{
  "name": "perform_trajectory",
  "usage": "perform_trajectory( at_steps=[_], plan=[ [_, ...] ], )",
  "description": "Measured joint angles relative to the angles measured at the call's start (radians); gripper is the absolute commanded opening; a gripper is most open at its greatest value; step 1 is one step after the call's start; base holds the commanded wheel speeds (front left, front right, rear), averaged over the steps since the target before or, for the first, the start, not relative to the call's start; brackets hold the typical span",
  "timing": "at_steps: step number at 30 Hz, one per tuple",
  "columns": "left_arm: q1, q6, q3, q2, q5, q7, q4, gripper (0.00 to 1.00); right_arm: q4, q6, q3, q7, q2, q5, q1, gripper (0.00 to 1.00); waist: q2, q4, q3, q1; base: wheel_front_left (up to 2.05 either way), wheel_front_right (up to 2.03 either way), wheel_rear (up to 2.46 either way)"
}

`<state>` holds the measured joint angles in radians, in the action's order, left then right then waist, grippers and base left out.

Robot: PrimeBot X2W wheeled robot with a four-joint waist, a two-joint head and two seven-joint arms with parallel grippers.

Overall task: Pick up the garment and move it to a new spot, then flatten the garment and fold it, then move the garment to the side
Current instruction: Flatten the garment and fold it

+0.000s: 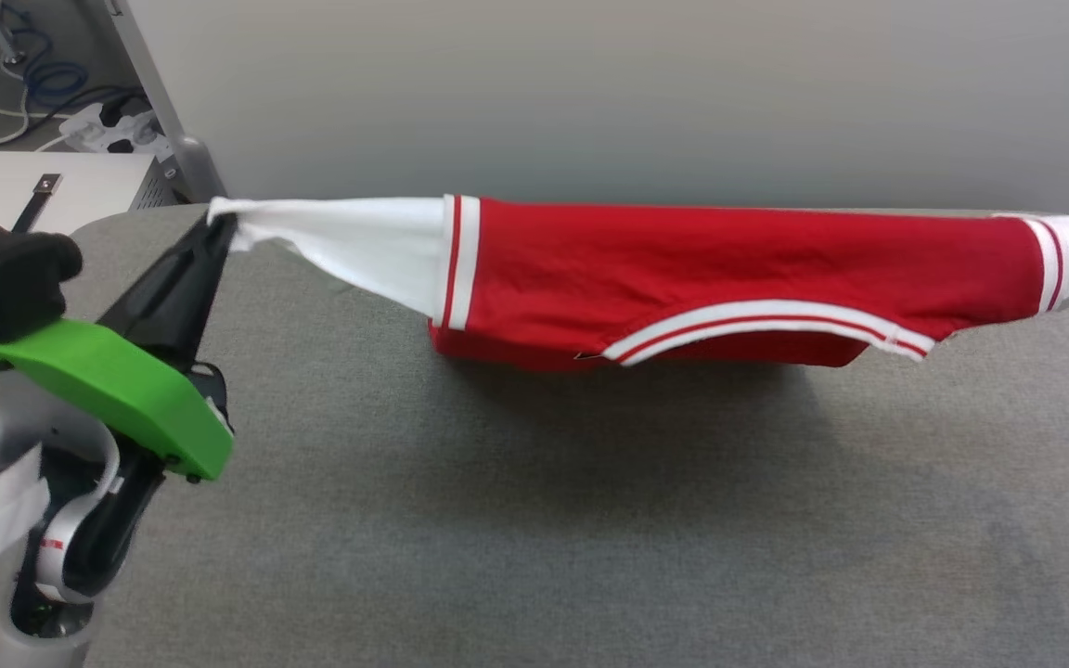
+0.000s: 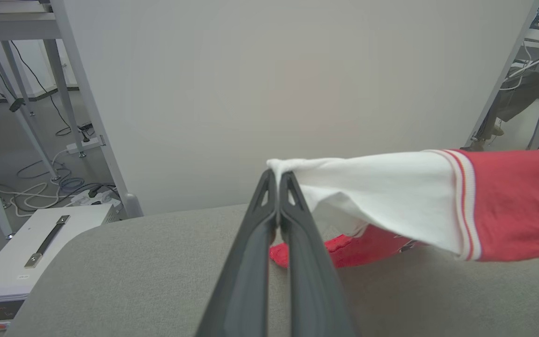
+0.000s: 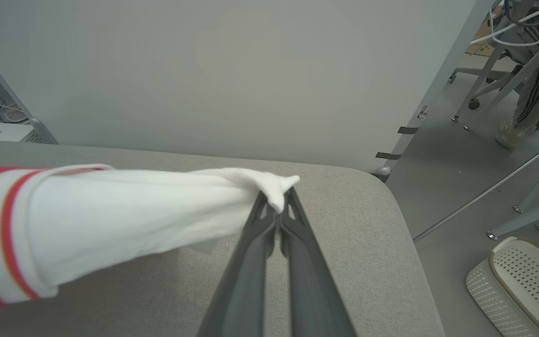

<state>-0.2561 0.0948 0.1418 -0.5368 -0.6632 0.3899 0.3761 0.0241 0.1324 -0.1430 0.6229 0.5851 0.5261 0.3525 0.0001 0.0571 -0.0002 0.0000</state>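
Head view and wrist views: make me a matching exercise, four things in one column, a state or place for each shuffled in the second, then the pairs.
1. left gripper
2. garment
3. basket
4. table

A. grey, soft-looking top
B. white, perforated, on the floor
C. shut on a white sleeve tip
D. red body, stretched out sideways

Pairs: 1-C, 2-D, 3-B, 4-A
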Motion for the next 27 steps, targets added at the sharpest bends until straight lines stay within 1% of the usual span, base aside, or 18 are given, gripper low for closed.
perform_trajectory(
  at_steps=[7,11,13,16,20,23,27],
  plan=[
    [-0.105,-0.003,-0.075,-0.037,-0.013,0.004,0.058,0.00,0.054,0.000,-0.023,-0.031,0.020,0.004,0.078,0.00,0.0000,-0.041,-0.024,0.0000,0.00,0.00,0.00],
    [-0.151,-0.003,-0.083,-0.059,-0.012,0.012,0.067,0.00,0.064,0.000,-0.022,-0.046,0.024,0.005,0.123,0.00,0.0000,-0.059,-0.027,0.0000,0.00,0.00,0.00],
    [-0.174,-0.012,-0.074,-0.071,0.006,0.012,0.058,0.00,0.064,0.000,-0.025,-0.066,0.023,0.005,0.146,0.00,0.0000,-0.064,-0.027,0.0000,0.00,0.00,0.00],
    [-0.215,-0.022,-0.052,-0.068,0.005,0.012,0.036,0.00,0.057,0.000,-0.024,-0.087,0.022,0.003,0.183,0.00,0.0000,-0.068,-0.015,0.0000,0.00,0.00,0.00],
    [-0.287,-0.035,-0.048,-0.068,0.005,0.011,-0.003,0.00,0.033,0.000,-0.011,-0.116,0.015,-0.004,0.234,0.00,0.0000,-0.070,0.017,0.0000,0.00,0.00,0.00],
    [-0.369,-0.048,-0.046,-0.065,0.006,-0.002,-0.031,0.00,0.010,0.000,-0.016,-0.142,0.006,-0.005,0.305,0.00,0.0000,-0.071,0.052,0.0000,0.00,0.00,0.00],
    [-0.524,-0.074,-0.029,-0.050,0.009,-0.030,-0.111,0.00,-0.033,0.000,-0.013,-0.179,0.004,-0.018,0.425,0.00,0.0000,-0.071,0.119,0.0000,0.00,0.00,0.00]
  ],
)
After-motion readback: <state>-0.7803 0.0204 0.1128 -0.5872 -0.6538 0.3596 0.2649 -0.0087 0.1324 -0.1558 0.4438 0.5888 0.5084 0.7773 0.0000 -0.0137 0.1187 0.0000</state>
